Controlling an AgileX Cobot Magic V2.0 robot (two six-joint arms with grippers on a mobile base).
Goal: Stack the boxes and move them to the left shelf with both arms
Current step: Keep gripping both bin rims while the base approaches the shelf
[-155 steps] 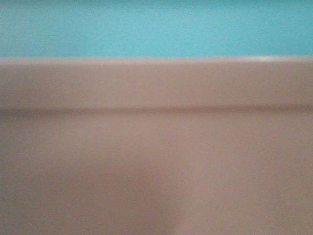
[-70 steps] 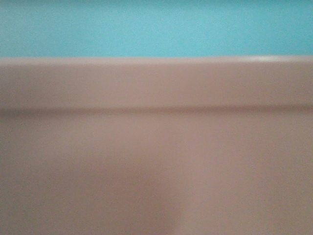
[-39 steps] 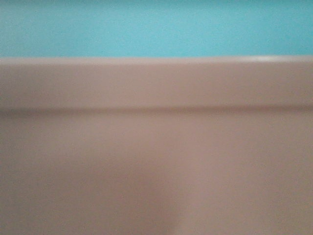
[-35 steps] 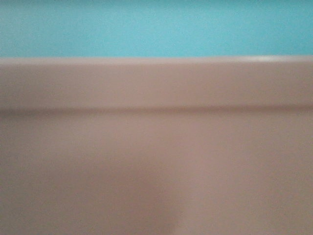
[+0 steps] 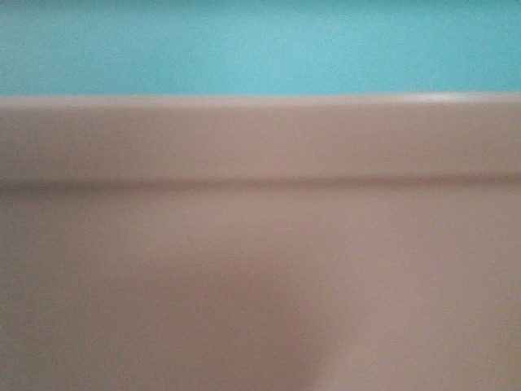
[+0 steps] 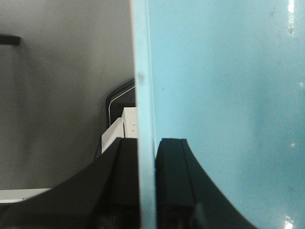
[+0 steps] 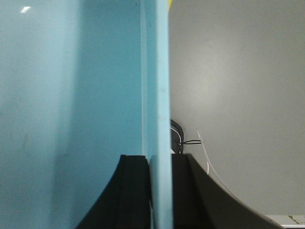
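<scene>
Your left hand (image 6: 147,160) is pinching a thin wall of the blue box (image 6: 224,95). Your right hand (image 7: 161,167) is pinching a wall too. The pink box (image 5: 260,269) is showing just below the blue.

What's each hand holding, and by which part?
Both hold the sky-blue box: left hand and right hand each pinch a thin wall edge, one finger either side.

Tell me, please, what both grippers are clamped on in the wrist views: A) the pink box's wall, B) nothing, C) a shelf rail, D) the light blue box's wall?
D: the left gripper and the right gripper each have a jaw on either side of a wall of the light blue box.
</scene>
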